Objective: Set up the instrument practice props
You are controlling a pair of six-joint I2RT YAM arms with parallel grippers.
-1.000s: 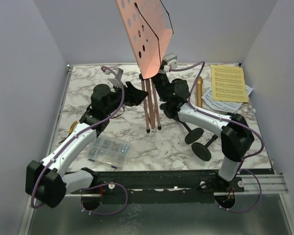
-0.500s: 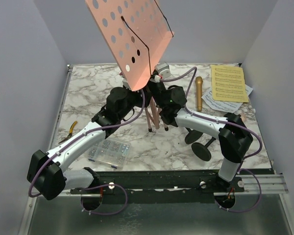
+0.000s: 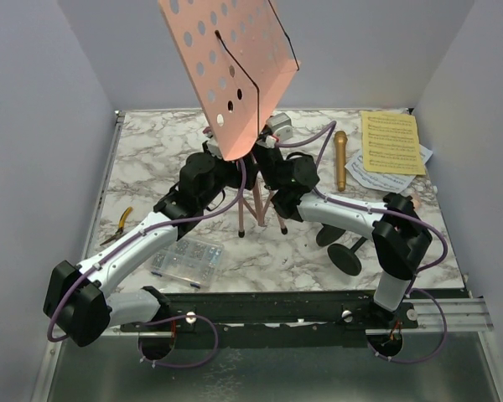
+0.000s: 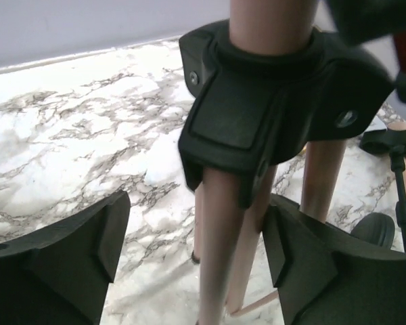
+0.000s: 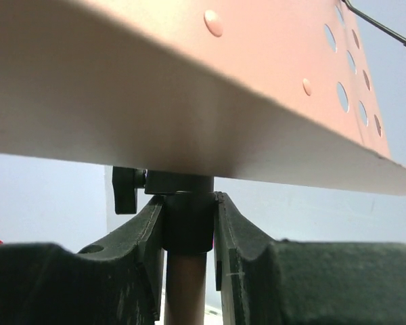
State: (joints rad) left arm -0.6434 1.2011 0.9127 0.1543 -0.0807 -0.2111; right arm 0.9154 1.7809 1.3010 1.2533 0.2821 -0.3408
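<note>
Right tool (image 5: 188,230) is clenched on the music rack (image 3: 235,75), pads pinching the post right beneath the pink desk (both sides touching). That arm reaches in from the right, elbow low over the counter (image 3: 151,151). Left tool (image 4: 196,250) gapes wide, arm stretched forward, fingers either side of the legs (image 3: 242,213) below the black hub. Rack stands mid-counter, post near vertical, feet splayed down, perforated desk tilting up and leftward.
</note>
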